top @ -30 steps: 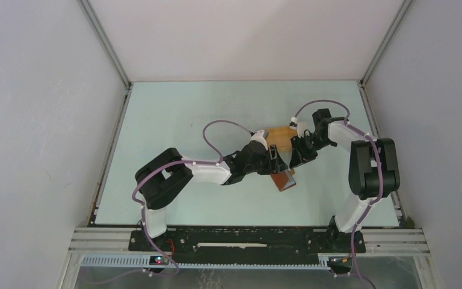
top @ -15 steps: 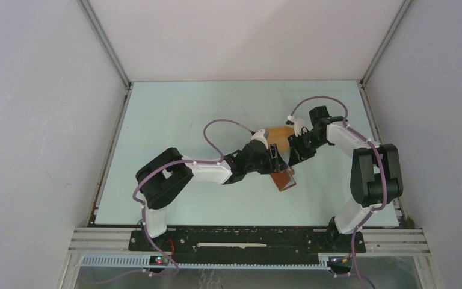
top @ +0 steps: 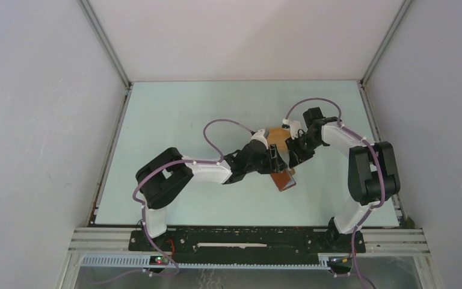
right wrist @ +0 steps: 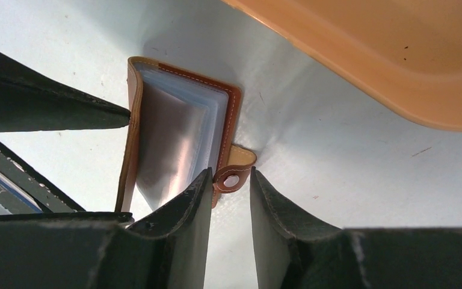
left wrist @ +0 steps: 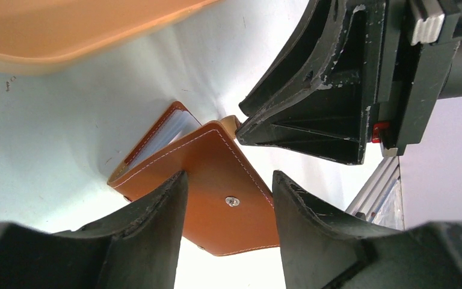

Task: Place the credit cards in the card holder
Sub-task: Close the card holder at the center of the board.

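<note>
Opening the card holder [right wrist: 180,120].
Left tool [left wrist: 230,183] is spread, holding nothing. Right tool [right wrist: 230,174] hugs the snap flap [right wrist: 239,161]; pinched or not, I cannot tell. Best pull slowly.

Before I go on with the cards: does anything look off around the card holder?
Nothing looks spilled or damaged. The card holder lies half open on the table, close to the orange tray but apart from it. Its clear sleeves are fanned out, and its snap tab sticks out between the jaws of the right gripper.
</note>
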